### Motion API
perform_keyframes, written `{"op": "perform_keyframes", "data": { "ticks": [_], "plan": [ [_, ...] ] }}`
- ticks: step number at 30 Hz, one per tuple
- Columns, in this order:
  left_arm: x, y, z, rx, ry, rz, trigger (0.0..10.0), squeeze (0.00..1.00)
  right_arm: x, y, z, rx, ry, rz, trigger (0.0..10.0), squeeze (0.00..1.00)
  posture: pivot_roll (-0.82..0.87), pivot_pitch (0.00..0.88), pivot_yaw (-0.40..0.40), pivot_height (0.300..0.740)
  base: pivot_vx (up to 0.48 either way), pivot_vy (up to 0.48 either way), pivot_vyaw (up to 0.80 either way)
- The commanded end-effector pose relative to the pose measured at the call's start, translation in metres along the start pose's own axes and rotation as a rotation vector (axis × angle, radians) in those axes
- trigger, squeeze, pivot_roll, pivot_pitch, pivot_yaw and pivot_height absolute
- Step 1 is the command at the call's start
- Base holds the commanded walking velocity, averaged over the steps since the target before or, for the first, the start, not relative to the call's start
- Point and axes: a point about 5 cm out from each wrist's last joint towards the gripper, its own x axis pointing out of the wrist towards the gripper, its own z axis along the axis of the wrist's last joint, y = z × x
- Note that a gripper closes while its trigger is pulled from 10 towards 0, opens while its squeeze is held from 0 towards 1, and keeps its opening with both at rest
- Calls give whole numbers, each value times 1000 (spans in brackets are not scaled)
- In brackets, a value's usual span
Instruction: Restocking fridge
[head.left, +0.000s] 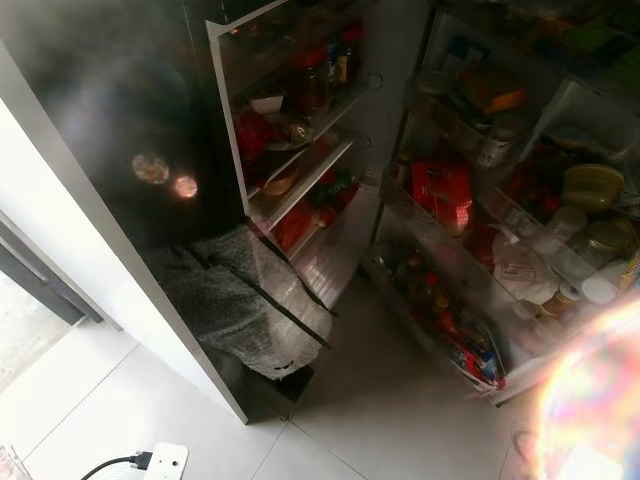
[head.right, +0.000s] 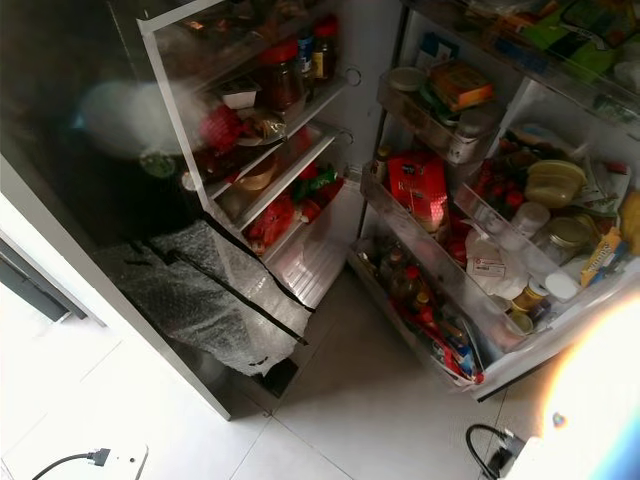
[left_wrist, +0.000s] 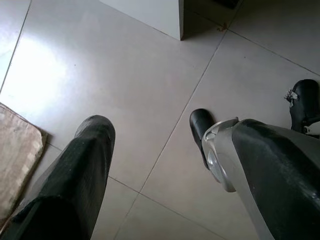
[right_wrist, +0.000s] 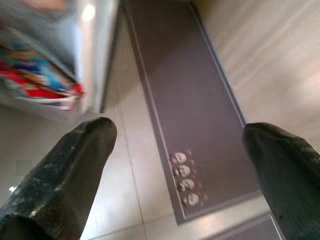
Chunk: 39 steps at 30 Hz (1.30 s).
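Note:
The fridge (head.left: 300, 180) stands open ahead of me, its inner shelves holding jars (head.left: 310, 75), red packs and a bowl. To the right its open door (head.left: 470, 300) carries crowded racks with a red pack (head.left: 442, 190), a yellow-lidded tub (head.left: 592, 185), bottles and white-capped jars. My left gripper (left_wrist: 170, 130) hangs open over pale floor tiles with nothing between its fingers. Also open and empty, my right gripper (right_wrist: 180, 132) hangs above a grey floor mat (right_wrist: 190, 100) near the door's bottom rack.
Bubble wrap (head.left: 250, 300) clings to the dark fridge front at lower left. A white power strip with a black plug (head.left: 160, 462) lies on the tiles. A black cable (head.right: 490, 445) coils at lower right beside strong glare. A beige mat (left_wrist: 15, 150) lies under the left arm.

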Motion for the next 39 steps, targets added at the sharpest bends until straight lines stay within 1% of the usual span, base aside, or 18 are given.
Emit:
{"op": "perform_keyframes", "data": {
  "ticks": [1,3,6,8,9,11,15,18,19,21,23,26,29,33,36,37,38,39],
  "plan": [
    [-3,-1,-9,6,22,-8,10000,0,2,-14,-2,41,13,-86,10000,0,-3,93,-21,740,0,0,0],
    [-3,-2,-9,6,25,-8,10000,0,1,-19,-4,57,23,-123,10000,0,-3,91,-22,740,0,0,0],
    [-3,-2,-10,6,27,-9,10000,0,0,-23,-6,70,32,-148,10000,0,-5,84,-22,740,0,0,0],
    [-3,-3,-10,8,31,-10,10000,0,-1,-28,-7,64,32,-182,10000,0,-8,79,-23,740,0,0,0],
    [-3,-3,-10,8,31,-10,10000,0,-1,-28,-7,64,32,-182,10000,0,-8,79,-23,740,0,0,0],
    [-3,-3,-11,12,38,-9,10000,0,0,-39,-8,77,34,-233,10000,0,-10,73,-20,740,0,0,0],
    [-3,-2,-12,16,41,-10,10000,0,1,-41,-8,77,34,-235,10000,0,-13,65,-22,740,0,0,0],
    [-3,-2,-12,16,44,-10,10000,0,3,-36,-5,73,26,-198,10000,0,-9,64,-23,740,0,0,0],
    [-3,-2,-12,10,45,-13,10000,0,3,-31,-2,67,16,-176,10000,0,-9,75,-24,740,0,0,0],
    [-3,-3,-13,0,52,-26,10000,0,3,-29,0,52,5,-185,10000,0,-10,83,-24,740,0,0,0],
    [-3,-3,-13,0,54,-25,10000,0,3,-30,0,40,7,-210,10000,0,-12,85,-25,740,0,0,0],
    [-3,-3,-14,-3,59,-22,10000,0,5,-39,2,31,2,-245,10000,0,-15,97,-27,740,0,0,0],
    [-3,-3,-14,-8,60,-20,10000,0,9,-44,10,21,-45,-260,10000,0,-19,102,-27,740,0,0,0],
    [-3,-4,-14,-8,61,-22,10000,0,17,-50,24,49,-86,-288,10000,0,-23,103,-28,740,0,0,0],
    [-3,-6,-13,-11,57,-22,10000,0,20,-42,34,47,-121,-251,10000,0,-24,105,-28,740,0,0,0],
    [-3,-6,-13,-11,57,-22,10000,0,20,-42,34,47,-121,-251,10000,0,-24,105,-28,740,0,0,0],
    [-2,-7,-12,-10,53,-24,10000,0,21,-33,42,34,-160,-197,10000,0,-24,105,-28,740,0,0,0],
    [-2,-8,-11,-11,50,-25,10000,0,21,-28,45,30,-175,-169,10000,0,-24,105,-28,740,0,0,0]
  ]
}}
